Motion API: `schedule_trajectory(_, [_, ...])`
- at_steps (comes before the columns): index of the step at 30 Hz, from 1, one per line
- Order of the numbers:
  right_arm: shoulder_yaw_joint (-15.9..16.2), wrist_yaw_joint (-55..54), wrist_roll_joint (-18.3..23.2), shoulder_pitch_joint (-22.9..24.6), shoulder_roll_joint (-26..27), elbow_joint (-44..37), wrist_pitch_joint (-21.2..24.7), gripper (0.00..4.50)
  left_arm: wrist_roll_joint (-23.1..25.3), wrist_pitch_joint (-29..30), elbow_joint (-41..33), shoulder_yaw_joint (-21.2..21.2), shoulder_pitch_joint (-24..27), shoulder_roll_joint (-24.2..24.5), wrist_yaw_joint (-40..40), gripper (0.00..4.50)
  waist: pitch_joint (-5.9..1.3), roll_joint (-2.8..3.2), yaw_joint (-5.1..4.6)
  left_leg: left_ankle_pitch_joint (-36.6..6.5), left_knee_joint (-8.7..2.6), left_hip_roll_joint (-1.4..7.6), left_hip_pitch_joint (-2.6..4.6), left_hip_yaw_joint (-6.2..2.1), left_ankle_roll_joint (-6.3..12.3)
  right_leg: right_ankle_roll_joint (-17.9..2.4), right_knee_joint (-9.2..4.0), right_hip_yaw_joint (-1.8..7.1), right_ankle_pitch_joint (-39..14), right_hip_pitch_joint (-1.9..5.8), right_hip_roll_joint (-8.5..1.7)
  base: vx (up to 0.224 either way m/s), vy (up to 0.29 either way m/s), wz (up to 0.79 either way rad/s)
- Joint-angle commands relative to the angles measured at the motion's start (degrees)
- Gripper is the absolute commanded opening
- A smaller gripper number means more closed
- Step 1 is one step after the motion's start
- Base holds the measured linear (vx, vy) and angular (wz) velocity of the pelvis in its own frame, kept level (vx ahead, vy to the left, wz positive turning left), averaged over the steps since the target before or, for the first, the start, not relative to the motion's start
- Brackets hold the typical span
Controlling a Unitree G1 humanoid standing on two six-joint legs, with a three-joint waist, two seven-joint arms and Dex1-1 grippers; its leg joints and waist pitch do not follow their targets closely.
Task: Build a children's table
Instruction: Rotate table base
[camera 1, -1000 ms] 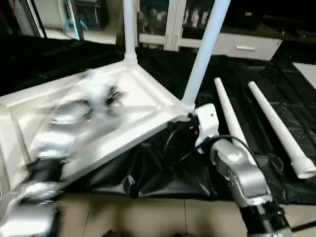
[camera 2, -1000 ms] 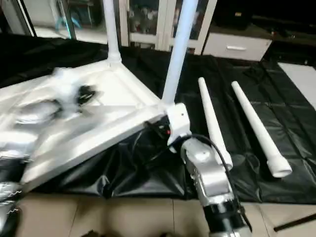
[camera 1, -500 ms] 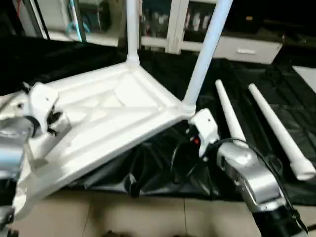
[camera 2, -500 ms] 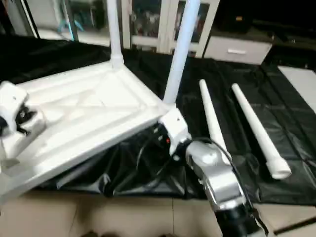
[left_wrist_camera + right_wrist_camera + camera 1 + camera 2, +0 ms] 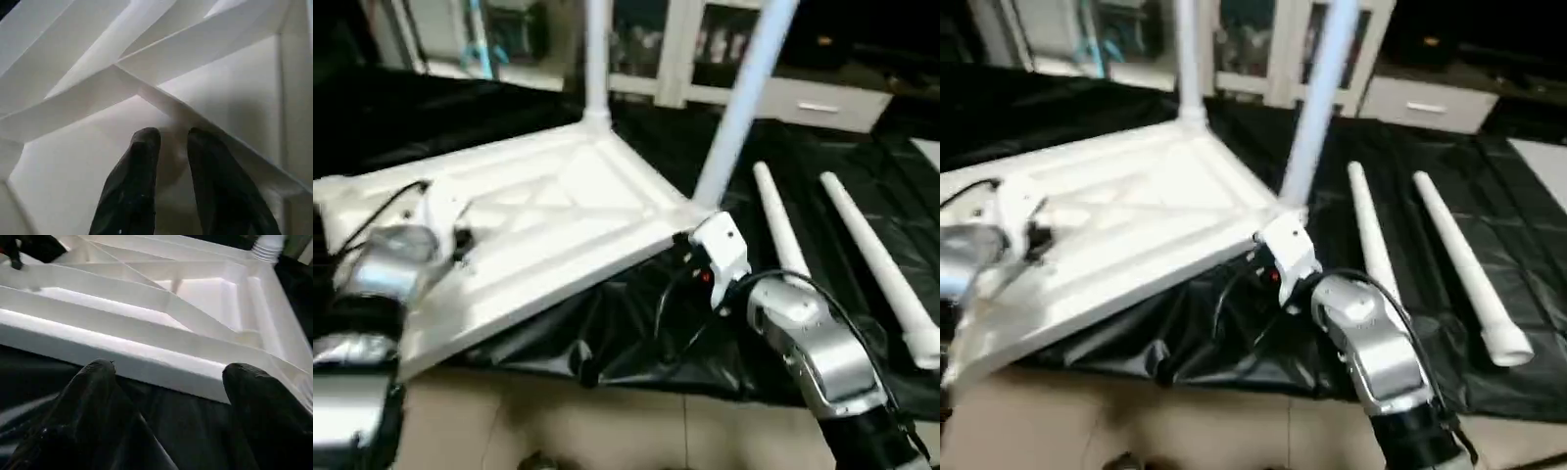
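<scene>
The children's table tabletop, glossy white ribbed plastic, lies underside up on crinkled black sheeting, two tapered legs standing from its far corners. At three o'clock I see two loose tube legs. My left hand hovers narrowly parted over a rib; my right hand, spread wide, faces the rim, empty.

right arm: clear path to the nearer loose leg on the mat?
Probably yes. The right gripper sits open at the tabletop corner, holding nothing, and the nearer loose leg lies just beside it on the black mat with nothing between them.
</scene>
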Motion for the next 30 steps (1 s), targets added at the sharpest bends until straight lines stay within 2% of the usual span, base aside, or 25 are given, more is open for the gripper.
schedule_trajectory(1, [-0.83,-0.34,0.44,0.10,-0.20,-1.64,0.74,3.87,-2.75,-2.92,1.34,-0.32,-3.29,-3.59,-0.43,1.22,-4.27,1.82,-0.41,-14.81,-4.45,0.95,1.58,-0.15,-2.71,-10.26,-3.24,2.38,-9.31,2.51,-2.47,0.000,0.000,0.00])
schedule_trajectory(2, [-0.93,-0.47,0.42,0.06,-0.12,-1.62,0.76,3.87,-3.44,-3.59,2.87,0.12,-4.66,-5.32,-0.34,1.22,-4.19,2.02,-0.25,-14.94,-4.42,0.81,1.60,-0.05,-2.73,-10.18,-3.36,2.39,-9.42,2.39,-2.37,0.000,0.000,0.00])
schedule_trajectory(4, [-1.01,-0.65,0.33,0.02,-0.07,-1.55,0.77,3.87,-3.82,-4.59,4.25,0.26,-5.91,-7.15,-0.02,1.22,-4.18,1.85,-0.04,-15.24,-4.43,0.88,1.65,0.00,-2.77,-10.35,-3.41,2.38,-8.87,2.36,-2.31,0.000,0.000,0.00])
schedule_trajectory(5, [-1.07,-1.01,0.17,0.07,0.08,-1.61,0.78,3.87,-4.66,-6.89,7.07,0.70,-8.28,-11.17,0.98,1.22,-4.23,1.96,0.25,-15.13,-4.43,0.87,1.48,-0.09,-2.75,-10.21,-3.46,2.34,-8.78,2.59,-2.43,0.000,0.000,0.00])
schedule_trajectory(7, [-1.03,-1.26,0.07,0.13,0.14,-1.74,0.80,3.87,-5.11,-8.14,8.46,1.03,-9.50,-13.24,1.87,1.22,-4.39,1.95,0.84,-14.28,-4.32,0.98,1.55,-0.15,-2.68,-10.39,-3.27,2.33,-7.46,2.70,-2.64,0.000,0.000,0.00])
schedule_trajectory(8, [-1.00,-1.52,-0.01,0.15,0.26,-1.82,0.83,3.87,-5.83,-9.49,9.49,1.75,-10.56,-15.17,3.14,1.22,-4.43,1.71,0.88,-13.56,-4.26,0.89,1.29,-0.13,-2.38,-10.56,-3.25,2.33,-6.66,2.99,-2.66,0.000,0.000,0.00])
schedule_trajectory(9, [-0.98,-1.67,-0.05,0.12,0.33,-1.84,0.85,3.87,-6.07,-10.42,10.30,2.16,-11.20,-16.05,3.89,1.22,-4.55,1.75,1.04,-12.95,-4.19,0.89,1.30,-0.17,-2.38,-10.64,-3.09,2.28,-5.92,3.10,-2.71,0.000,0.000,0.00])
schedule_trajectory(12, [-0.86,-2.09,-0.12,0.19,0.67,-2.33,1.15,3.87,-7.27,-13.56,11.62,3.61,-12.77,-18.18,6.07,1.22,-4.59,1.43,0.87,-11.00,-4.18,0.79,0.67,-0.35,-1.62,-10.68,-2.91,2.18,-4.04,3.71,-2.79,0.000,0.000,0.00])
schedule_trajectory(15, [-0.79,-2.14,-0.15,0.37,0.76,-2.62,1.24,3.87,-6.92,-14.62,11.44,3.23,-12.84,-17.59,6.47,1.22,-4.51,1.18,0.33,-10.86,-4.21,0.73,0.47,-0.39,-1.13,-10.47,-2.93,2.12,-4.57,3.93,-2.74,0.000,0.000,0.00])
schedule_trajectory(18, [-0.67,-2.21,-0.13,0.50,0.97,-2.65,1.23,3.87,-5.09,-15.56,11.13,2.40,-12.34,-13.42,6.57,1.22,-4.46,0.99,-0.89,-10.90,-4.27,0.57,0.32,-0.44,-0.53,-9.55,-3.14,2.08,-7.22,4.00,-2.64,0.000,0.000,0.00])
schedule_trajectory(20, [-0.36,-2.31,-0.06,0.40,1.11,-2.47,1.11,3.87,-4.31,-16.22,9.36,2.07,-11.48,-10.28,4.60,1.22,-4.49,1.29,-1.56,-10.18,-4.24,0.70,0.34,-0.58,-0.52,-9.63,-3.09,2.10,-7.41,3.91,-2.60,0.000,0.000,0.00])
schedule_trajectory(23, [-0.25,-2.37,0.00,0.22,1.24,-2.28,1.03,3.87,-4.77,-16.51,7.67,2.05,-10.88,-8.66,1.93,1.22,-4.39,1.49,-1.55,-10.62,-4.22,0.94,0.85,-0.39,-0.76,-11.08,-2.95,2.23,-6.50,3.42,-2.50,0.000,0.000,0.00])
schedule_trajectory(24, [-0.22,-2.33,0.05,0.06,1.38,-2.07,0.89,3.87,-6.51,-14.55,3.26,1.77,-9.19,-6.78,-4.94,1.54,-4.37,1.40,-1.47,-10.70,-4.26,0.96,0.86,-0.32,-0.88,-11.24,-2.95,2.21,-6.51,3.38,-2.47,0.000,0.000,0.00])
schedule_trajectory(25, [-0.18,-2.27,0.06,-0.06,1.43,-1.86,0.76,3.87,-7.43,-12.10,-1.06,0.67,-7.24,-5.04,-10.47,1.54,-4.40,1.51,-1.30,-10.37,-4.34,1.15,1.03,-0.41,-1.11,-11.72,-2.78,2.24,-6.23,3.38,-2.76,0.000,0.000,0.00])
schedule_trajectory(26, [-0.16,-2.16,0.08,-0.15,1.43,-1.64,0.60,3.87,-8.30,-10.12,-6.28,-1.04,-4.64,-2.64,-16.51,1.59,-4.29,1.67,-1.42,-10.84,-4.47,1.24,1.01,-0.21,-1.78,-12.48,-2.56,2.27,-5.78,3.06,-2.50,0.000,0.000,0.00])
schedule_trajectory(27, [-0.16,-1.91,0.19,-0.25,1.39,-1.40,0.43,3.87,-9.23,-10.81,-12.52,-3.29,-1.06,0.51,-23.61,1.65,-4.37,1.62,-1.27,-10.90,-4.54,1.47,1.25,-0.35,-2.16,-12.64,-2.42,2.25,-5.51,3.14,-2.81,0.000,0.000,0.00])
schedule_trajectory(28, [-0.15,-1.75,0.27,-0.34,1.36,-1.23,0.33,3.87,-9.74,-11.87,-15.84,-4.57,0.93,2.29,-27.44,1.79,-4.09,1.76,-1.56,-11.64,-4.86,1.53,0.90,-0.22,-2.38,-12.32,-2.46,2.37,-6.39,2.99,-2.68,0.000,0.000,0.00])
schedule_trajectory(29, [-0.17,-1.63,0.28,-0.35,1.28,-1.14,0.22,3.87,-10.06,-11.07,-17.84,-5.41,2.31,3.85,-29.46,1.79,-4.14,1.96,-1.66,-12.33,-4.75,1.31,1.24,-0.01,-2.84,-12.05,-2.50,2.36,-6.70,2.78,-2.39,0.000,0.000,0.00])
schedule_trajectory(30, [-0.18,-1.51,0.28,-0.38,1.20,-1.04,0.11,3.87,-10.39,-10.23,-19.97,-6.31,3.77,5.52,-31.62,2.03,-4.20,1.91,-1.61,-12.50,-4.70,1.41,1.37,-0.11,-3.11,-12.07,-2.37,2.39,-6.53,2.78,-2.62,0.000,0.000,0.00])
